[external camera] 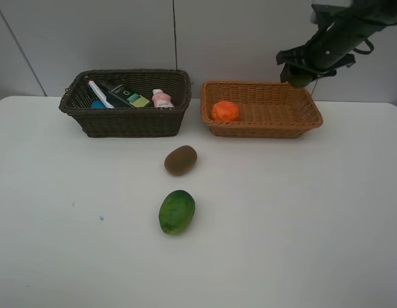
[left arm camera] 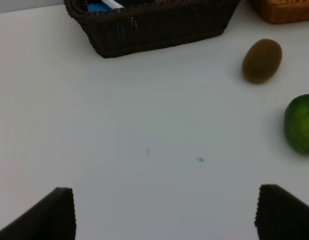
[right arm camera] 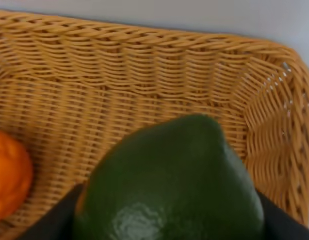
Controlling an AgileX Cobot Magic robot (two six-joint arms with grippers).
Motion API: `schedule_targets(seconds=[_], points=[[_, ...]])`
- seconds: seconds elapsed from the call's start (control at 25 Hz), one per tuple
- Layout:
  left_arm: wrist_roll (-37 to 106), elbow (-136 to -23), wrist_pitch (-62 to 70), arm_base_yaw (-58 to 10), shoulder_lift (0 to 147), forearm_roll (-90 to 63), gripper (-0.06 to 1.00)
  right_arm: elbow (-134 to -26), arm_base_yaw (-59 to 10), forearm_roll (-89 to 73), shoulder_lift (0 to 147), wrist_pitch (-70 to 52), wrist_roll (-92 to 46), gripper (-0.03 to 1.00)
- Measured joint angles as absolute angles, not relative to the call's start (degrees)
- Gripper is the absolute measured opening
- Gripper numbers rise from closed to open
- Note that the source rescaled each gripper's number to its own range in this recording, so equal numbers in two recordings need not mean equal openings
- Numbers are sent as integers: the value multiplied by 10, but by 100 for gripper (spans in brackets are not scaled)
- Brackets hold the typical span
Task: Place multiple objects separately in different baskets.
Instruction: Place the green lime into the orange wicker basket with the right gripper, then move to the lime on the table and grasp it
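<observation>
White surface (external camera: 282,224); right jaws pinch green oval fruit (right arm camera: 174,185) mid-body, likely firm, slippery, over tan wicker basket (external camera: 263,125); left jaws spread.

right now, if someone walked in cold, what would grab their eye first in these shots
The held green fruit, clamped in the right fingers, hangs above the far right part of the tan basket, where an orange sits at the left end. On the white table in front of the baskets, a kiwi and a second green fruit lie loose, apart from each other.
</observation>
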State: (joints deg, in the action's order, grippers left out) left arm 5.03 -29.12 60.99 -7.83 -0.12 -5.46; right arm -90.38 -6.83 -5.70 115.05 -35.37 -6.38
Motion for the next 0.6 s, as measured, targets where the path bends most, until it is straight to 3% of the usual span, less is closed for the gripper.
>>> schedule_targets(seconds=[0.12, 0.2, 0.28, 0.4, 0.6], points=[[50, -291, 610, -78, -1, -55, 96, -904, -68, -56, 1164, -327, -64, 56], [50, -291, 610, -78, -1, -55, 96, -904, -68, -51, 1167, -314, -58, 80], [50, -291, 610, -78, -1, -55, 96, -904, -68, -40, 1167, -311, -44, 92], [50, -291, 610, -78, -1, -55, 96, -904, -68, -24, 1168, -312, -22, 98], [50, -291, 610, -78, -1, -55, 96, -904, -70, -16, 1167, -373, -6, 98]])
